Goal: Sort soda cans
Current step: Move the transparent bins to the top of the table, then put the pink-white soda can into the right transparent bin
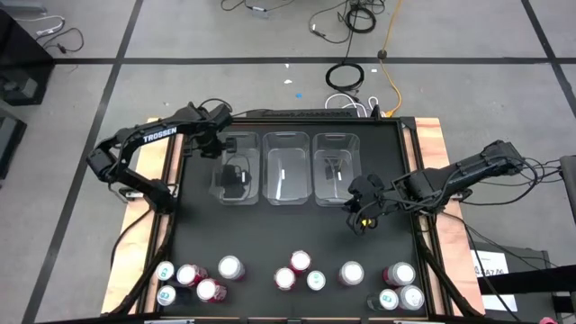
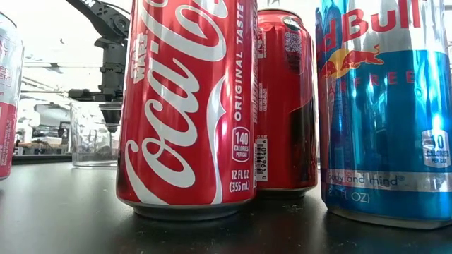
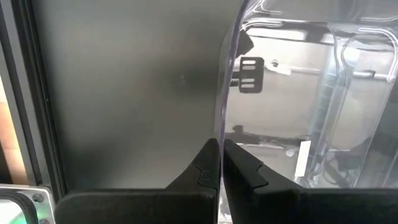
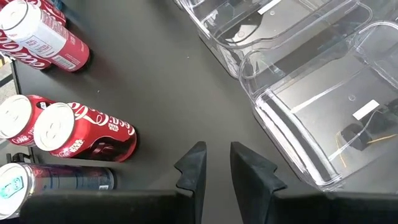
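So nothing's sorted yet: all the soda cans sit in a loose row along the bottom of the overhead frame, and the three clear bins in the middle look empty to me. My left gripper hangs over the left bin, fingers pressed together with that bin's wall edge right at the tips. My right gripper, just right of centre below the right-hand bin, is slightly parted and carries nothing. Next I'd drop it toward a can and widen first.
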`<state>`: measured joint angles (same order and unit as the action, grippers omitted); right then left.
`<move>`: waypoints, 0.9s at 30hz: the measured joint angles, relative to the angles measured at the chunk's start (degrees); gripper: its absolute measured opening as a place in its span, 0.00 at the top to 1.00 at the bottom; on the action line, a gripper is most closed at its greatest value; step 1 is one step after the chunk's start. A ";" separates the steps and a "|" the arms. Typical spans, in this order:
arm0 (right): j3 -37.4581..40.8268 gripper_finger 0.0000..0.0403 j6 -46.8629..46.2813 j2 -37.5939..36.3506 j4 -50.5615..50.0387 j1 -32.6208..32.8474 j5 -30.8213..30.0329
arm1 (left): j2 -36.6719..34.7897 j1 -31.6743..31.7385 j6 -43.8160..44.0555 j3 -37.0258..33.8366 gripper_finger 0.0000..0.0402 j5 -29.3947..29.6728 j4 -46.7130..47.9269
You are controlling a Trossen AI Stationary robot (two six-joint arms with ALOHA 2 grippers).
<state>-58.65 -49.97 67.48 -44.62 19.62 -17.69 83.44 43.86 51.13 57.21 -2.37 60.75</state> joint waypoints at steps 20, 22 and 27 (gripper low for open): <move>0.00 0.84 1.05 0.00 -0.14 0.00 -0.20 | 0.17 0.00 1.27 -0.22 0.76 -2.02 -0.58; 0.00 0.84 0.27 0.00 -0.11 0.00 -0.22 | -0.01 0.00 1.03 -0.22 0.72 -2.82 -0.45; 0.00 0.84 -1.73 0.00 0.40 0.00 -0.22 | -2.72 0.00 -1.92 -0.20 0.68 -7.28 0.04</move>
<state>-58.65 -51.70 67.48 -44.22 19.62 -17.91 80.72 43.86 49.21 57.01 -9.65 60.79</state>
